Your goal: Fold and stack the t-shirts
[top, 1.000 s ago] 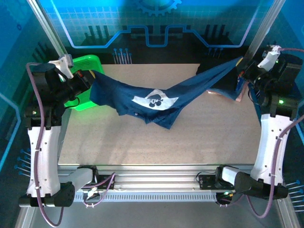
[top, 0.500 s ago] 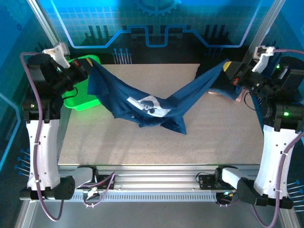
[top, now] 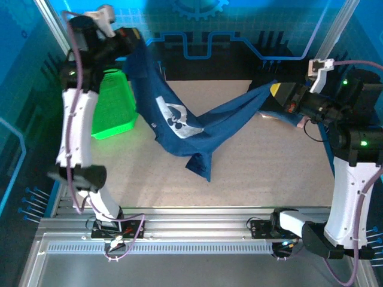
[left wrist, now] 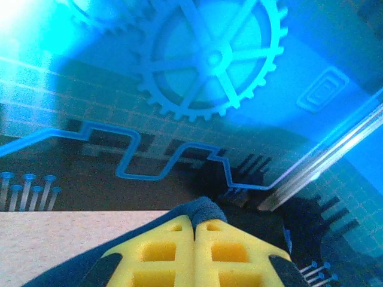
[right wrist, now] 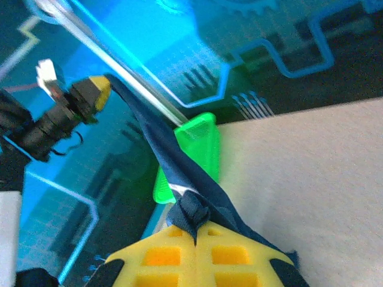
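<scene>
Top view: navy t-shirt strung unfolded between left gripper and right gripper, middle sagging toward table. Folded stack seen at back right; task judged under way.
Left wrist: jaws clamped on cloth edge.
Right wrist: jaws pinching bunched cloth, green basket beyond.

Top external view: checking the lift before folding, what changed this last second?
The left gripper swung up and farther back, lifting its end of the navy-blue cloth t-shirt with white print beside the bright green plastic mesh basket. The right gripper edged inward; both stayed shut on the shirt.
</scene>
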Available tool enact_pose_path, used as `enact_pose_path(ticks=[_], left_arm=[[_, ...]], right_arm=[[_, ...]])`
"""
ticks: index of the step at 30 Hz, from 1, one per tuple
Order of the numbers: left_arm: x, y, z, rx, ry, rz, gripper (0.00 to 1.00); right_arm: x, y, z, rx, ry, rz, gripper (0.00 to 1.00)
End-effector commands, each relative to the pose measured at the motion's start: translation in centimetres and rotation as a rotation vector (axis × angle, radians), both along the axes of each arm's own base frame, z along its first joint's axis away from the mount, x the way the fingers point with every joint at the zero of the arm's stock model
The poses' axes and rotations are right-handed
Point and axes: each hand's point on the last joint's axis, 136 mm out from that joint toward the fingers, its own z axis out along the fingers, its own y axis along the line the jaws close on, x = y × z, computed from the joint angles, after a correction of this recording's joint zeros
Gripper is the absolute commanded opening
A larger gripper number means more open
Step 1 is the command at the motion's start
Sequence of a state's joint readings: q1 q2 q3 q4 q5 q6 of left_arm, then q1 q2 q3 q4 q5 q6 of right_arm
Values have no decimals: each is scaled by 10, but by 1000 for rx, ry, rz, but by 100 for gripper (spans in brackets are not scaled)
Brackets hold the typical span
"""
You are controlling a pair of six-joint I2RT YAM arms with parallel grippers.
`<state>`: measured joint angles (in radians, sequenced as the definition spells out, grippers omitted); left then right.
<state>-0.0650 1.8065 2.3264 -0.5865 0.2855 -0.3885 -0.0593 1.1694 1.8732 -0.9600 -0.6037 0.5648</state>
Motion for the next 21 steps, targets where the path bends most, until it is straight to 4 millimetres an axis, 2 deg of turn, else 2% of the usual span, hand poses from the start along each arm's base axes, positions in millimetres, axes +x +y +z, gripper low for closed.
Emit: enact_pose_path(ticks=[1,5,6,7,9,10,11,12,14,16,20,21], left_arm=[[41,-44,-61,102,93,-69,0],[96,-86,-143,96,210,-107,1],[106,-99,-164,77,246,-130,33],[111,-112,-180,32,287,-162,60],[109,-125,-198,-28,371,-183,73],[102,-129,-200,-26,397,-182,81],[93,-133,-197,-12,406,-186,96],[78,-137,-193,8,416,-199,99],[44,-139,-185,35,429,-217,99],[2,-130,-187,22,479,-207,99],[-87,-107,-228,-29,675,-174,98],[-113,-105,-250,-33,734,-175,98]], right_arm=[[38,-30,-63,-76,132,-123,0],[72,-60,-146,-131,317,-211,0],[75,-69,-170,-165,370,-250,0],[78,-79,-190,-186,407,-290,0],[84,-88,-213,-194,424,-319,0],[86,-94,-222,-204,431,-344,0],[87,-98,-229,-212,434,-362,0],[89,-100,-234,-213,435,-374,0],[90,-106,-242,-236,444,-396,0],[91,-113,-248,-258,459,-416,0],[89,-117,-257,-249,488,-428,0],[89,-117,-259,-248,492,-428,0]])
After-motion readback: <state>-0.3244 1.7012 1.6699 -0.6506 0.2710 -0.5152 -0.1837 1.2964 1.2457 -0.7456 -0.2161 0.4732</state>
